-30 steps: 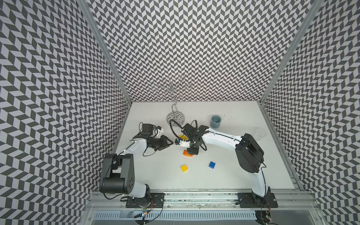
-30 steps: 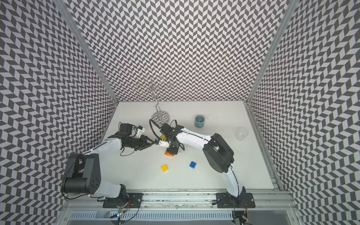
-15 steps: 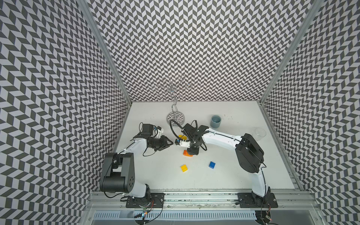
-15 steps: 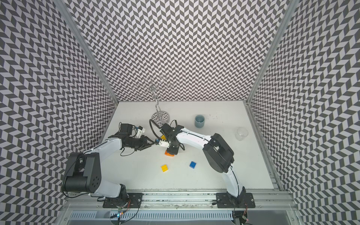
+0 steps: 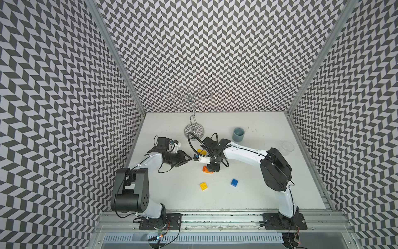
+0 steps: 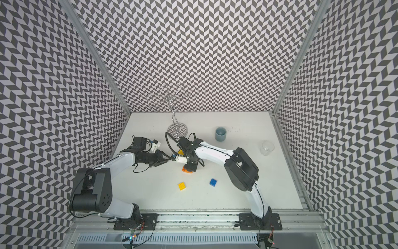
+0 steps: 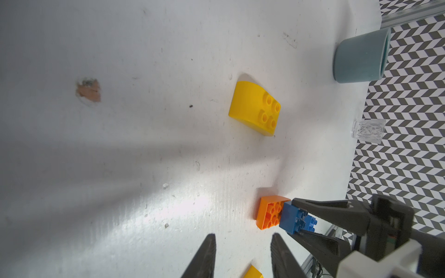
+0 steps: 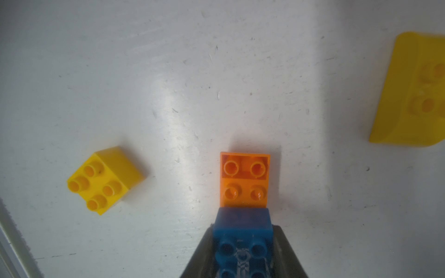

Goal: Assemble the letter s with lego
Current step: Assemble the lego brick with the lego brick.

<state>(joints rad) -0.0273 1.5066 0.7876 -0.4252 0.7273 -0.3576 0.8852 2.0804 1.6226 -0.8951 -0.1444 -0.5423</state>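
Five lego bricks are in view: one long orange brick [image 8: 244, 179], two blue squares, one yellow square [image 5: 203, 185] and one curved yellow brick [image 7: 252, 108]. The right fingers [image 7: 325, 207] are clamped on one blue square [image 7: 297, 220], held over the right end of the orange brick in the middle of the worktop [image 5: 172, 194]. I cannot tell whether it is pressed home.

The orange brick's long axis runs roughly left-right. Its four bare studs therefore lie left of the right fingers, on the side of the left fingers [image 7: 206, 260]. Those stand slightly apart and empty, near the orange brick on its left. The left arm looks the better placed to steady that free end.

The loose blue square [image 5: 234, 182] and the yellow square lie on the near side of the orange brick. The curved yellow brick lies just on its far side.
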